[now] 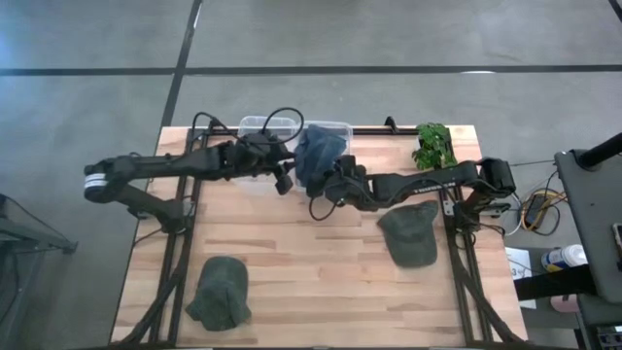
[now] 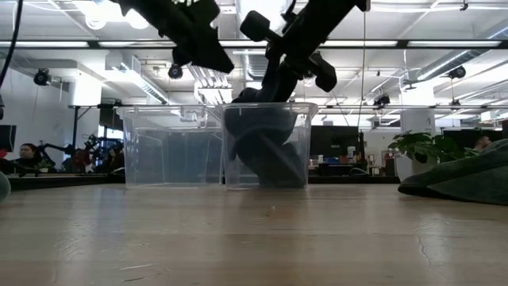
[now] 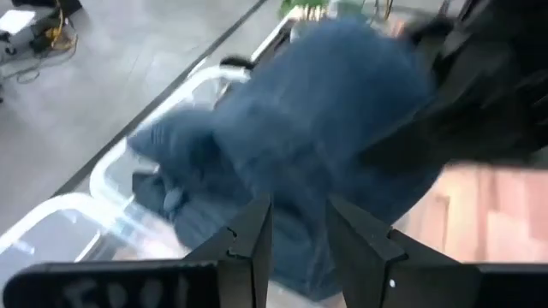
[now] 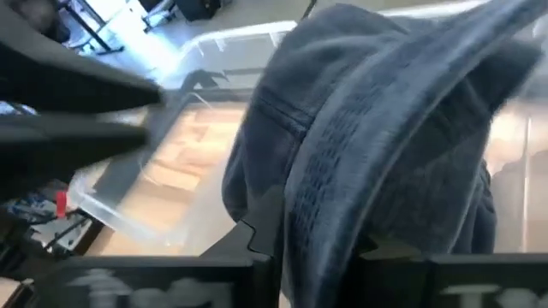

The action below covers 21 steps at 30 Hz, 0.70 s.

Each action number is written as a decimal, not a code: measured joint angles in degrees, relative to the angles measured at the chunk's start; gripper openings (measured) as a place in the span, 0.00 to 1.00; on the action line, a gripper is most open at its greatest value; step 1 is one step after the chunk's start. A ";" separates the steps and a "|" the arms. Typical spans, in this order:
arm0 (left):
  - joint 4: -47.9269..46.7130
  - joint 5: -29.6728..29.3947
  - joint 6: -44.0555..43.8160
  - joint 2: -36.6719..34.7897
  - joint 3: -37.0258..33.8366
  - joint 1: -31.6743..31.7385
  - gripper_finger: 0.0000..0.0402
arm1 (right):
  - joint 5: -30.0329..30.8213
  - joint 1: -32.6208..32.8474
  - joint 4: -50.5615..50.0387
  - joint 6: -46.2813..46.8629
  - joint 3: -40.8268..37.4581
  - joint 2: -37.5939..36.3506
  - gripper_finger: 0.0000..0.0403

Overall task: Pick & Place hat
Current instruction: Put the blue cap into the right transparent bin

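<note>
A dark blue bucket hat hangs over and into the right one of two clear bins at the table's far edge. In the low view the hat reaches down inside that bin. My right gripper comes from the right and is shut on the hat. My left gripper comes from the left and is open just beside the hat, fingers pointing at it. Two green hats lie flat on the table. My right gripper pinches the blue hat's cloth between its two fingers at the stitched brim; several layers look bunched there. The fingers come from the table's near right, slanting up. The hat hangs with its lower part inside the right bin. Whether my left gripper touches the hat, I cannot tell.
The left clear bin stands next to the right one. A potted plant sits at the far right corner. Bare wood lies between the two green hats. People and desks show in the room behind in the low view.
</note>
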 joint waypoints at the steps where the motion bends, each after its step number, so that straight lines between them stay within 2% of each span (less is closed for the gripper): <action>1: 0.03 0.03 0.17 0.20 -0.45 0.17 0.26 | 0.46 0.02 0.14 -0.54 0.21 0.00 0.13; 4: 0.45 0.16 1.77 1.08 -1.49 0.51 0.26 | 0.82 -0.09 -0.19 -0.50 -0.07 -0.02 0.18; 8: 3.59 0.65 3.98 3.78 -1.55 0.76 0.26 | -2.97 -0.06 -1.45 -1.43 -0.47 0.04 0.25; 12: 9.44 4.07 5.81 7.43 -1.28 1.03 0.26 | -5.97 0.11 -4.80 -5.70 -0.47 0.02 0.32; 16: 10.74 4.46 7.04 11.03 -1.28 1.60 0.26 | -9.98 0.38 -13.30 -12.85 0.60 -1.03 0.39; 21: 11.47 4.41 7.11 12.49 -1.28 1.89 0.26 | -10.34 2.13 -26.46 -23.02 3.35 -2.68 0.47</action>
